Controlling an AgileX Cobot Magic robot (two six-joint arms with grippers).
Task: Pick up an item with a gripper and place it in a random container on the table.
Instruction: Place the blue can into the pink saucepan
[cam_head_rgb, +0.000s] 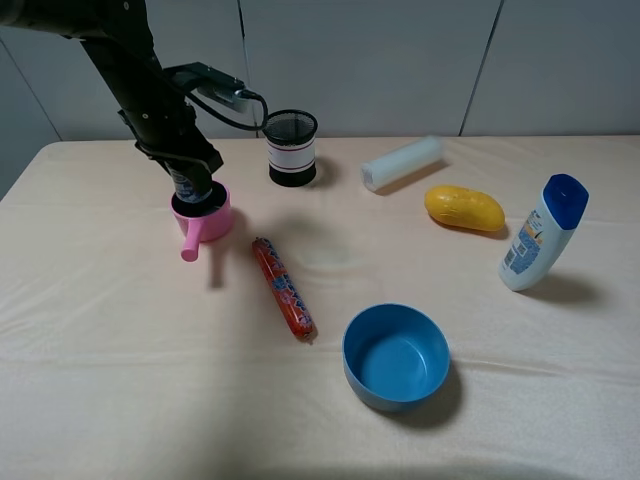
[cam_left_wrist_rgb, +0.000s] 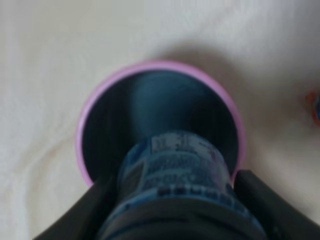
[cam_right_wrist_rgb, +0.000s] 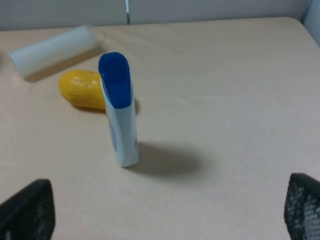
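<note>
My left gripper (cam_head_rgb: 192, 183) is shut on the small dark blue bottle (cam_head_rgb: 187, 190) and holds it upright in the mouth of the pink saucepan-shaped cup (cam_head_rgb: 212, 222) at the table's back left. In the left wrist view the bottle (cam_left_wrist_rgb: 175, 175) sits between the dark fingers (cam_left_wrist_rgb: 75, 215), its lower end inside the cup's pink rim (cam_left_wrist_rgb: 160, 66) and dark inside. The cup's handle (cam_head_rgb: 190, 245) points toward the front. My right gripper (cam_right_wrist_rgb: 162, 205) is open wide and empty above the cream table (cam_head_rgb: 120, 380); it is out of the high view.
A black mesh cup (cam_head_rgb: 291, 147) stands behind the pink cup. A red sausage pack (cam_head_rgb: 283, 288) lies mid-table, with a blue bowl (cam_head_rgb: 396, 356) in front. A white roll (cam_head_rgb: 401, 163), a yellow object (cam_head_rgb: 464, 208) and a tall white lotion bottle (cam_head_rgb: 541, 233) are on the right.
</note>
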